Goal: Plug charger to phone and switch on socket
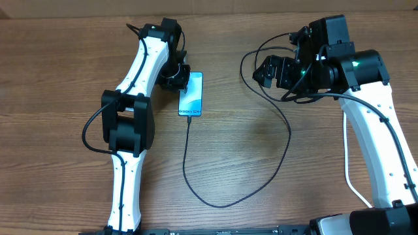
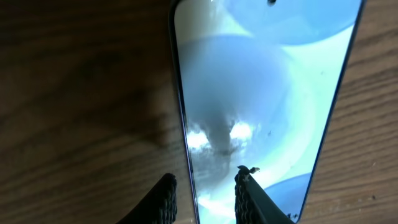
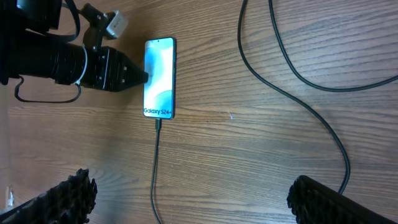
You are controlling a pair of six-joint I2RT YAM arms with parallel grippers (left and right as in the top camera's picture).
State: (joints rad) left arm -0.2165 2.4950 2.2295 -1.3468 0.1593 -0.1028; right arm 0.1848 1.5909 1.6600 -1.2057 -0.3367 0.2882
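The phone lies flat on the wooden table with its light blue screen up and its "Galaxy S24" end toward me. The charger, a thin black cable, has its connector in the phone's near short edge. My left gripper is low at the phone's left long edge. It is slightly open, one finger over the wood and the other over the screen, gripping nothing. My right gripper hangs wide open high above the table, to the right of the phone. The socket is out of view.
From the phone the black cable loops toward the table's front, then curves back up under the right arm. A white cable runs down beside the right arm's base. The left arm stretches along the table's left side.
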